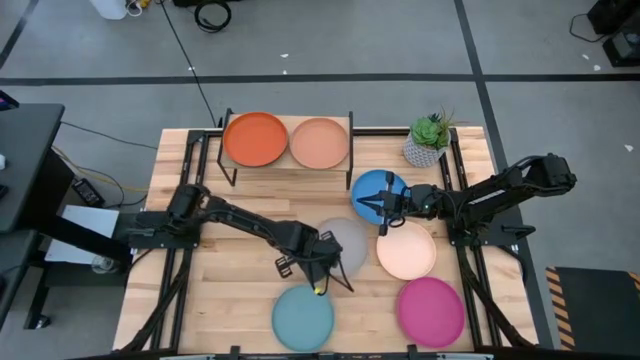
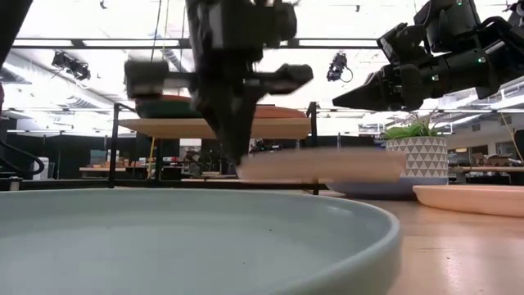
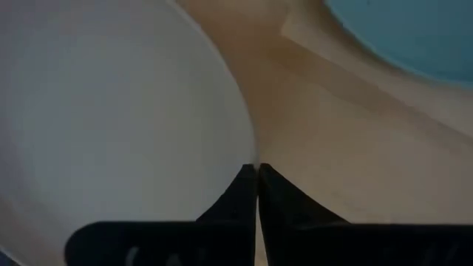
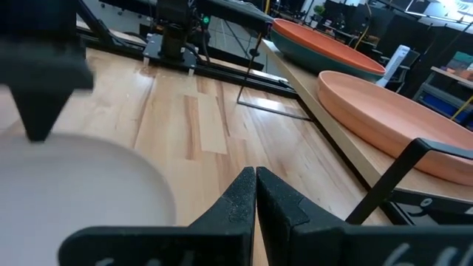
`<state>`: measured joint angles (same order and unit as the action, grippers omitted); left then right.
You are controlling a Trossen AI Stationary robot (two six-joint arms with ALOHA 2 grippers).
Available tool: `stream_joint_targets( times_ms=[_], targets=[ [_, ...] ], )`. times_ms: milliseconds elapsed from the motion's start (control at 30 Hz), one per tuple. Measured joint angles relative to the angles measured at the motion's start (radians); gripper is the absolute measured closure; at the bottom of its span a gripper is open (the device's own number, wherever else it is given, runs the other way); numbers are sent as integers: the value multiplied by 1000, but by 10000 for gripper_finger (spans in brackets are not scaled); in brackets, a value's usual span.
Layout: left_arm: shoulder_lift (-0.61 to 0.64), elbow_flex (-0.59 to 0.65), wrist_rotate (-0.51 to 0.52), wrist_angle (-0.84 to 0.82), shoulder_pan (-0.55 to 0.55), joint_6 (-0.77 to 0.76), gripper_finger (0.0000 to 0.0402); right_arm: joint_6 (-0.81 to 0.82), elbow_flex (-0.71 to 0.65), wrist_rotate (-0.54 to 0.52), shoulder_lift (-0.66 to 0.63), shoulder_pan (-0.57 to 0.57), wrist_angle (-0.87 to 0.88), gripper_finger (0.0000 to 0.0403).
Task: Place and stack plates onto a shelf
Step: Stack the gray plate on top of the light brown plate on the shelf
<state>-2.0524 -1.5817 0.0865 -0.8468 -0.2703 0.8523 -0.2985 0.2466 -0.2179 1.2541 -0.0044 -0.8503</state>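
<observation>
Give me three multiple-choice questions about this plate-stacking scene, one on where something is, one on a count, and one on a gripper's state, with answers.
1. Where is the round orange plastic plate?
A. on the low light wood shelf
B. at the table's front edge
C. under the potted plant

2. How many round plates lie on the slatted tabletop, off the shelf?
A. two
B. four
C. eight

3. How is the left gripper?
A. wide open above the shelf
B. shut on the rim of the round grey plate
C. out of sight

Answers:
1. A, it sits on the shelf beside the tan plate.
2. B: blue, cream, light blue and magenta.
3. B, the left wrist view shows the fingers closed at the rim.
</observation>
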Motion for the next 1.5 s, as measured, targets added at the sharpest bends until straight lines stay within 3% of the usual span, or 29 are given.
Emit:
stream_joint_targets(
  times_ms=[233,467,700,800,1033,1267,1500],
  targets=[
    [127,-39,34,-124,-1,-188,396,0,0,-4,0,0,0,383],
    [262,-77,89,-198,13,-379,396,0,0,-80,0,0,-32,383],
    [349,-77,332,-186,92,-430,396,0,0,-79,0,0,-32,383],
    [353,-78,362,-147,163,-430,396,0,0,-78,0,0,-32,383],
    [348,-77,355,-41,374,-462,396,0,0,-77,0,0,-27,383],
    [340,-77,72,77,556,-607,396,-1,0,-77,0,0,-24,383],
    [327,-77,53,48,579,-539,396,-8,0,-76,0,0,-22,383]
  ],
)
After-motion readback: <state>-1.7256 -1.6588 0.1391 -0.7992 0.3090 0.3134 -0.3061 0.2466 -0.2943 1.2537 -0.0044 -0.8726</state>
